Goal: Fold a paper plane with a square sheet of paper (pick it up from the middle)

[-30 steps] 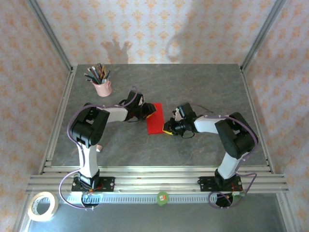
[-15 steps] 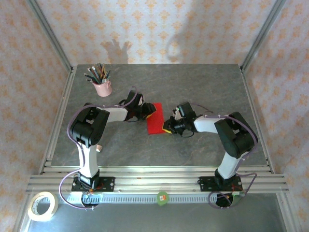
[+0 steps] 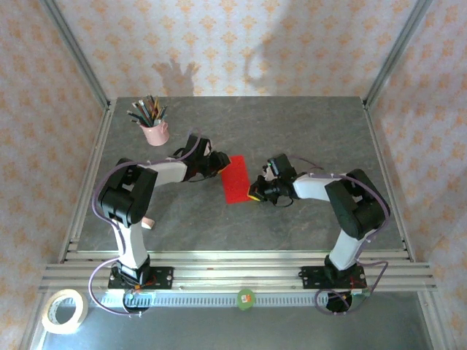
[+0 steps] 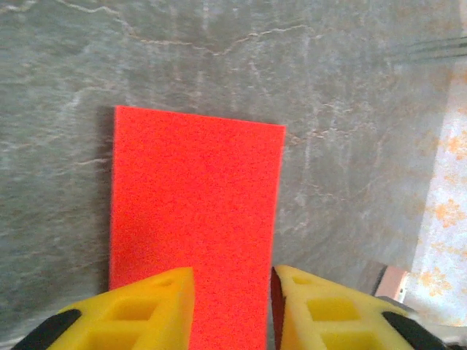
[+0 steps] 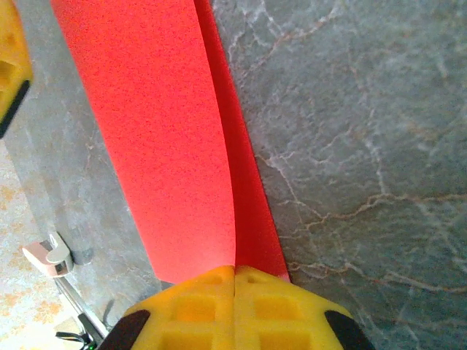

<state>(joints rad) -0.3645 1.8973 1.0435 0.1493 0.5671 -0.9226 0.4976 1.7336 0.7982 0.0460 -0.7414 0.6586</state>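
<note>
The red sheet of paper point(image 3: 235, 179) lies on the grey table, folded in two into a long rectangle. My left gripper point(image 3: 221, 166) sits at its far left end. In the left wrist view the paper point(image 4: 197, 197) runs flat under the left gripper point(image 4: 232, 281), whose yellow jaws stand apart over it. My right gripper point(image 3: 253, 194) is at the paper's near right edge. In the right wrist view the right gripper point(image 5: 235, 271) is shut on the paper point(image 5: 153, 124) where its two layers meet; the upper layer lifts slightly.
A pink cup of pencils point(image 3: 154, 131) stands at the back left of the table. A roll of tape point(image 3: 64, 310) lies off the table at the near left. Metal frame posts rise at the table's far corners.
The right gripper has closed onto the paper's edge. The left gripper has drawn back toward the paper's far left end and narrowed, uncovering more of the sheet.
</note>
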